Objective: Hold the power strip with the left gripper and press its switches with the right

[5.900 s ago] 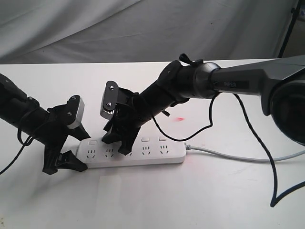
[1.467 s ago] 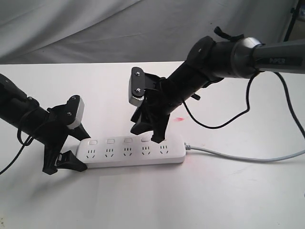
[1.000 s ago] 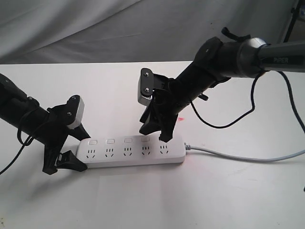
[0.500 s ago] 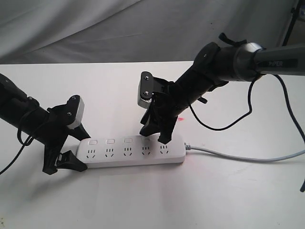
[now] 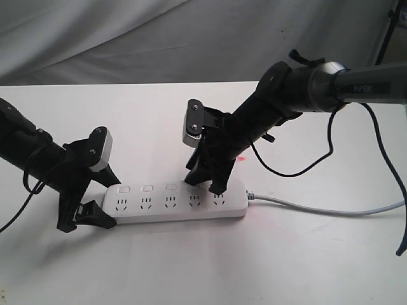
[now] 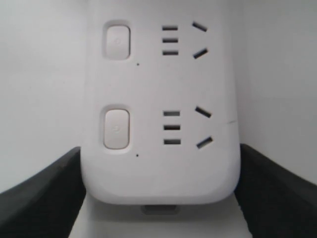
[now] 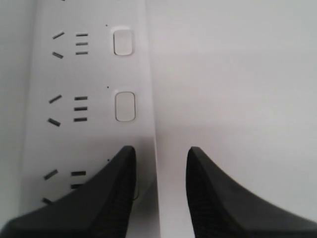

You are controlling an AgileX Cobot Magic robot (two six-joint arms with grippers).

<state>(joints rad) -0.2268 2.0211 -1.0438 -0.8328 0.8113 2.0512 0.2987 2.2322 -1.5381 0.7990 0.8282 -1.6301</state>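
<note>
The white power strip [image 5: 172, 204] lies flat on the table, its grey cable [image 5: 318, 208] running off to the right. My left gripper [image 5: 102, 198] is shut on the strip's left end, and in the left wrist view its black fingers [image 6: 47, 191] press both long sides of the power strip [image 6: 163, 84]. My right gripper [image 5: 205, 185] is down on the switch row near the cable end, narrowly open. One of its fingers [image 7: 119, 191] covers a switch and the other hangs over bare table. Two switches [image 7: 125, 106] show beyond it.
A white table [image 5: 191, 267] carries everything, with a grey cloth backdrop [image 5: 127, 38] behind. A small red light spot [image 5: 240, 159] lies on the table behind the strip. A black cable [image 5: 299, 168] loops under the right arm. A dark stand leg [image 5: 386, 32] is at far right.
The right gripper has travelled rightwards along the switch row and come down, its fingertips now touching the strip near the cable end. The left gripper and the strip have stayed put.
</note>
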